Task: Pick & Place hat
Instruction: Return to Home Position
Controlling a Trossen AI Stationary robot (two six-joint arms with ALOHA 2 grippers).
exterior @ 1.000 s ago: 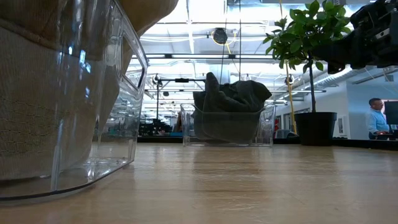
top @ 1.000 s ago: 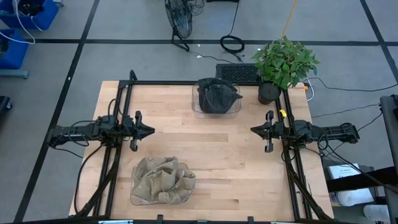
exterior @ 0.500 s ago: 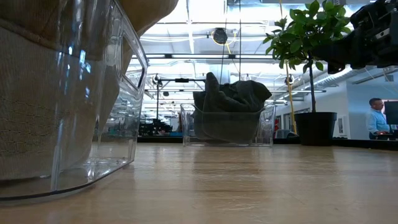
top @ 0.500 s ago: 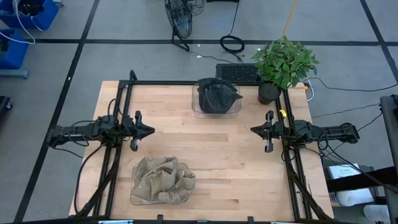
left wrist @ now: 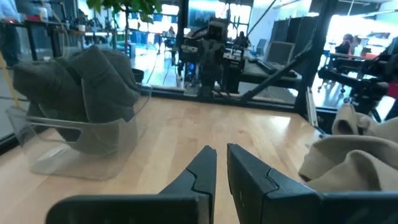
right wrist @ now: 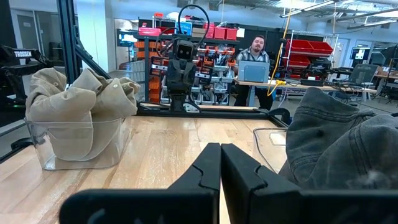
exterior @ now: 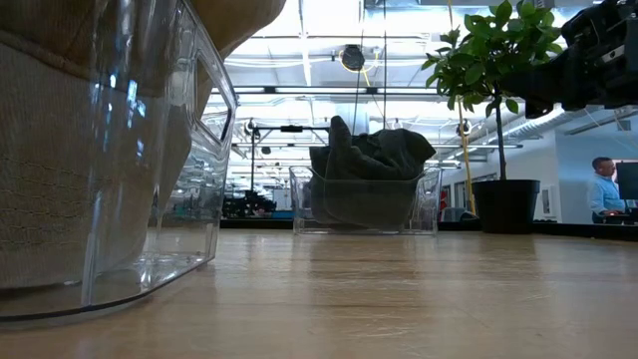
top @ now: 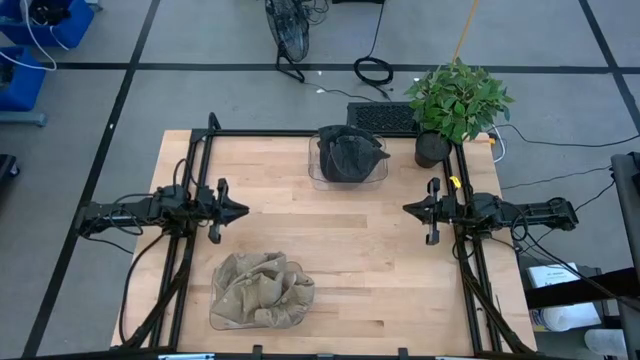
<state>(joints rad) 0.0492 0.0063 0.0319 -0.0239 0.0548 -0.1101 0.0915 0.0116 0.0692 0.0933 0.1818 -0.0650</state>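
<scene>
– Wood-plank table (top: pixel 340 250) looks frozen, anything move?

– Nope. Crumpled brown cap (top: pixel 262 290) fills the bottom transparent bin (exterior: pixel 189 150), dark gray cap (top: pixel 350 155) the top transparent bin (top: pixel 316 178). Left gripper (top: pixel 240 211) and right gripper (top: pixel 408 208) are parked at opposite edges, the left slightly open, the right shut. Job's done.

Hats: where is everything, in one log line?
gray cap: top bin; brown cap: bottom bin; left arm, right arm: at sides, left jaws slightly open, right shut

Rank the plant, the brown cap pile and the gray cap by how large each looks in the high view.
1. Plant and brown cap pile: about alike. The plant stands taller, nearer the camera, so I won't rank them.
2. Gray cap: clearly smallest.
</scene>
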